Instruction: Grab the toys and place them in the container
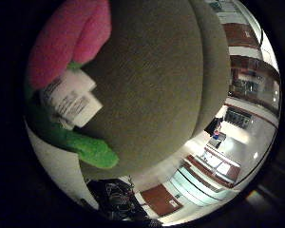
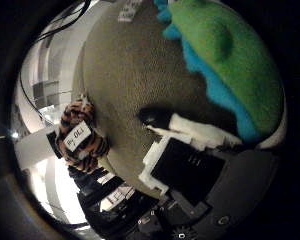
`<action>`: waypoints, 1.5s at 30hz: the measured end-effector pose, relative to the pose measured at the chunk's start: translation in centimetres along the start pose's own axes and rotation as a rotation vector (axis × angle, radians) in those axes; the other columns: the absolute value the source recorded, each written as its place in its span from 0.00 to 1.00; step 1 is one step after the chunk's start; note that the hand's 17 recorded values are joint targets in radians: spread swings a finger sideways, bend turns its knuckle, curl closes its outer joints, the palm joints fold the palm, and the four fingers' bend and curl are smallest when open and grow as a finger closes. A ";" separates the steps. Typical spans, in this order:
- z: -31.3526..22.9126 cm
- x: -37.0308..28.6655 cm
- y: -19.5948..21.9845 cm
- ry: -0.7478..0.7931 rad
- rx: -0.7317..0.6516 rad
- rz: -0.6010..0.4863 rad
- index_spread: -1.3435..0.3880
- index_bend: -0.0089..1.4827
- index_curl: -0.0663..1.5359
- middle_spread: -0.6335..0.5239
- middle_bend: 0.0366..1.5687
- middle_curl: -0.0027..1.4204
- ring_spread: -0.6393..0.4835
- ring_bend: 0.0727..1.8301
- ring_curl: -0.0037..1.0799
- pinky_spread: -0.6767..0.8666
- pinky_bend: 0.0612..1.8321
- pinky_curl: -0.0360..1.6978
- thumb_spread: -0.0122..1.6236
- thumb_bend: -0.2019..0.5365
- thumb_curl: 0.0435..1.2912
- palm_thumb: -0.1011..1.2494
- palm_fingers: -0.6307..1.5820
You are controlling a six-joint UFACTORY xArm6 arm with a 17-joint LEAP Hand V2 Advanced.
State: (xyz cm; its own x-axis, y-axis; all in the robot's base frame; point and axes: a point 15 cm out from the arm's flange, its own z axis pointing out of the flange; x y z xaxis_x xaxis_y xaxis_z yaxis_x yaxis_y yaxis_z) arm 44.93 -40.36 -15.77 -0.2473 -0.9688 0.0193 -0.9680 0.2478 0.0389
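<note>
While the hand hovers close over a round olive cushion, a green and blue plush lies just ahead of one straight finger, so the fingers look open and empty. A pink and green plush and a tiger toy rest at the cushion's edges. This looks like the approach; next, curl round a toy. No container shows.
</note>
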 end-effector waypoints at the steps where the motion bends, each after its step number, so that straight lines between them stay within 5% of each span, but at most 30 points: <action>1: -1.1 1.0 -0.2 0.006 0.015 0.008 0.60 0.71 0.49 0.40 0.78 0.51 0.37 0.71 0.59 0.31 0.83 0.26 0.65 0.26 0.28 0.71 0.83; 13: -16.2 0.8 -4.6 -0.018 0.132 -0.036 0.65 0.79 0.53 0.42 0.84 0.52 0.40 0.76 0.62 0.33 0.83 0.34 0.67 0.26 0.36 0.83 0.81; 23: -29.0 -6.9 -2.5 -0.052 0.144 -0.143 0.65 0.79 0.53 0.42 0.85 0.51 0.40 0.77 0.62 0.33 0.81 0.39 0.68 0.26 0.39 0.84 0.81; 32: -37.7 -23.5 3.3 -0.091 0.195 -0.362 0.65 0.79 0.53 0.43 0.85 0.50 0.40 0.77 0.61 0.32 0.79 0.43 0.69 0.26 0.41 0.84 0.81; 45: -40.7 -49.3 14.4 -0.182 0.210 -0.650 0.65 0.79 0.52 0.43 0.85 0.50 0.40 0.78 0.61 0.32 0.77 0.46 0.69 0.26 0.42 0.84 0.81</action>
State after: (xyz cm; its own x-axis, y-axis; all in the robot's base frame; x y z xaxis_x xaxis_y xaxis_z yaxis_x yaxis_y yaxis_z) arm 44.88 11.32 24.52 0.3984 -0.9105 -0.1106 -0.9051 -0.3707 -0.2083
